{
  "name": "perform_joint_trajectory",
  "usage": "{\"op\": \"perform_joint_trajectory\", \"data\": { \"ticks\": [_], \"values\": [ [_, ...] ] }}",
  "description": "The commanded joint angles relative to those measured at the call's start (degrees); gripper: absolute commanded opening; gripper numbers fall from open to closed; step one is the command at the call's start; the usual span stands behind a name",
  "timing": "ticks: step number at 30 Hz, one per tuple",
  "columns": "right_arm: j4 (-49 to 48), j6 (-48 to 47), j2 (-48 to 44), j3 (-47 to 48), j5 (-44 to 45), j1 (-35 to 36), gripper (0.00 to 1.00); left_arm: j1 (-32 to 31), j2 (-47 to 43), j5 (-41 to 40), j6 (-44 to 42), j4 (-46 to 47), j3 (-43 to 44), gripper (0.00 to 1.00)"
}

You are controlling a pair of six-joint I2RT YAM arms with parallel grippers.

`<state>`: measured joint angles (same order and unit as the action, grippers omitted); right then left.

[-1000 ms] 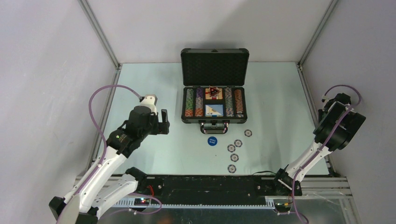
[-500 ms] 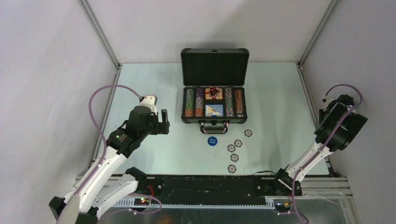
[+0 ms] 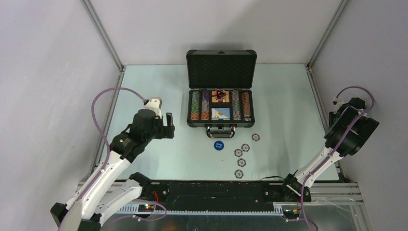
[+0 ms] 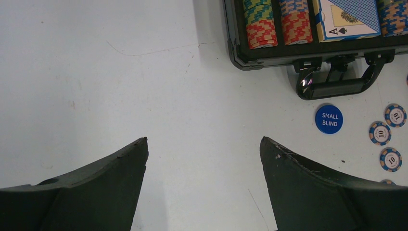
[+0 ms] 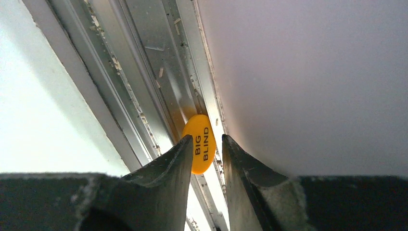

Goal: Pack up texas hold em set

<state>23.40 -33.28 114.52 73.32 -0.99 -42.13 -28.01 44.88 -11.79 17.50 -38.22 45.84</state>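
The dark briefcase (image 3: 221, 70) lies open at the table's middle back, with rows of striped chips (image 3: 195, 106), a card box (image 3: 220, 114) and a dark triangular marker (image 3: 220, 93) inside. A blue SMALL BLIND button (image 3: 219, 145) and several loose chips (image 3: 241, 162) lie in front of its handle (image 4: 337, 87). My left gripper (image 4: 204, 140) hovers open and holding nothing over bare table, left of the case. My right gripper (image 5: 205, 136) is at the right wall. Its jaws stand partly open around an orange BIG BLIND button (image 5: 206, 132) resting in the metal rail, with a slit showing at the right finger.
The aluminium frame rail (image 5: 159, 82) runs along the table's right edge against the grey wall (image 5: 308, 72). Enclosure walls stand close on both sides. The right arm's wrist (image 3: 351, 129) hangs over that edge.
The right arm has edged slightly toward the right wall. The left arm and the things on the table have not moved.
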Motion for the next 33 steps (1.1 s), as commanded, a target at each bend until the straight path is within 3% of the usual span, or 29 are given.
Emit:
{"op": "perform_joint_trajectory", "data": {
  "ticks": [1,15,25,33],
  "values": [
    [4.0,8.0,-1.6,0.6,-7.4,-2.2,0.36,-0.4,-0.4,-0.1,-1.1,1.4,-0.1,0.91],
    [5.2,8.0,-2.6,0.6,-7.2,-1.9,0.37,-0.6,-0.7,-0.1,-1.1,1.3,-0.1,0.91],
    [6.2,4.8,-1.0,0.5,5.5,0.5,0.37,-0.8,-0.7,-0.3,-1.1,1.4,-0.1,0.91],
    [6.5,4.1,0.5,0.5,8.1,0.7,0.36,-0.9,-0.6,-0.4,-1.1,1.3,-0.1,0.91]
  ]
}}
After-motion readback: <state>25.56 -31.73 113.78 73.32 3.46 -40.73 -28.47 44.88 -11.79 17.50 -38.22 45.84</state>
